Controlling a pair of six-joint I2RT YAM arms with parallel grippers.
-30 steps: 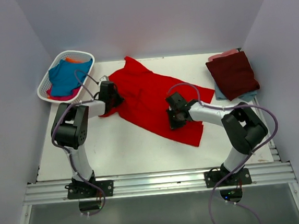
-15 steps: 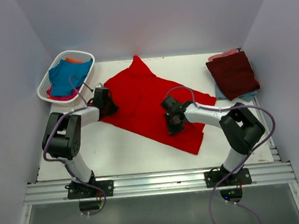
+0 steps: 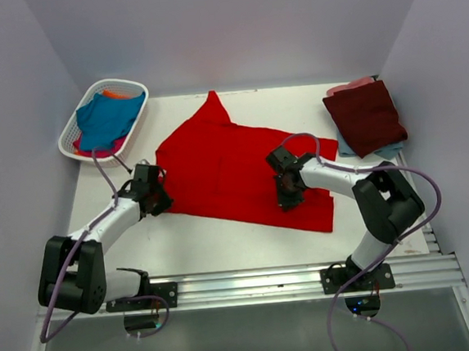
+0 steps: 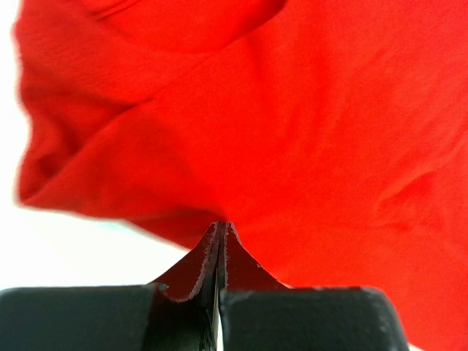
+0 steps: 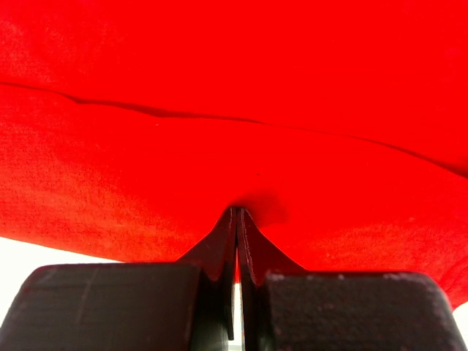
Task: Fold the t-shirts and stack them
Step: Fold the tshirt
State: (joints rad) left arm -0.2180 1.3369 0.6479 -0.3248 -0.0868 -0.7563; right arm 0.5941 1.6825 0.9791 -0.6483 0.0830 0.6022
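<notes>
The bright red t-shirt [image 3: 225,164] is plain and unpatterned on the white worktop [image 3: 223,234]. The maroon t-shirt [image 3: 366,115] is dark and plain, with a pale blue t-shirt [image 3: 344,145] edging out beneath it. The white lattice basket [image 3: 67,145] holds a teal t-shirt [image 3: 102,120], an orange t-shirt [image 3: 116,93] and what looks like a pink t-shirt [image 3: 93,151].

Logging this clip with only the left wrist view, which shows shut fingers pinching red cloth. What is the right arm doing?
Observer: The right gripper is also shut on that red t-shirt, farther right along it.
Operator: Anything folded already?
Observer: A dark maroon t-shirt lies folded at the far right corner of the table.
Operator: More shirts waiting?
Observer: A teal blue t-shirt sits in the white basket at far left.
</notes>
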